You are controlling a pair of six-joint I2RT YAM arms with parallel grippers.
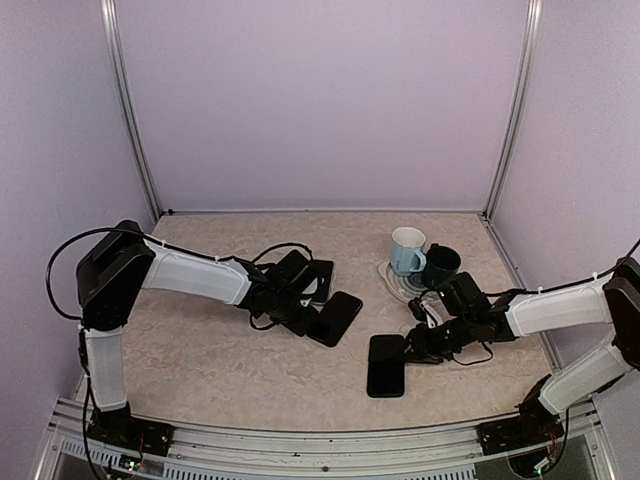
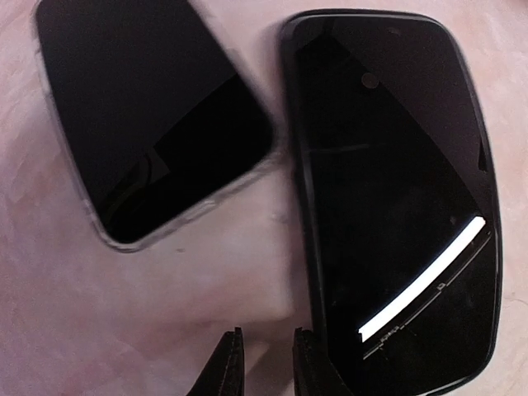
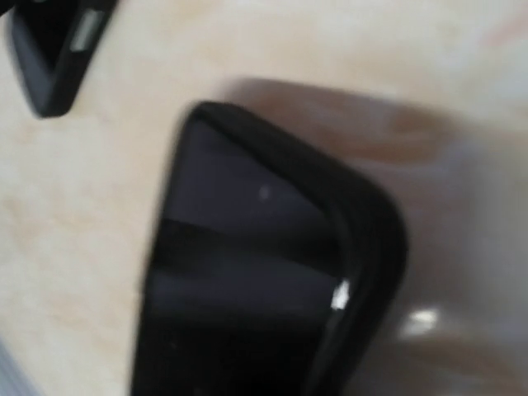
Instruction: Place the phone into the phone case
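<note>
Three dark flat slabs lie on the table. One has a clear rim (image 2: 148,124) (image 1: 320,280). Next to it lies a black-rimmed phone case (image 2: 396,206) (image 1: 335,318) with a glossy dark inside. My left gripper (image 2: 268,334) (image 1: 298,318) is at the case's near left edge. Its jaws are a narrow gap apart with only table between them, and the right finger (image 2: 309,363) touches the case's rim. A phone (image 1: 386,365) (image 3: 272,289) with a thick black rim lies front centre. My right gripper (image 1: 412,345) is at the phone's far right corner. Its fingers do not show in the blurred right wrist view.
A light blue mug (image 1: 407,250) and a dark mug (image 1: 440,265) stand on a pale coaster (image 1: 392,278) behind the right gripper. Black cables loop by both wrists. Metal frame posts (image 1: 130,110) and purple walls enclose the table.
</note>
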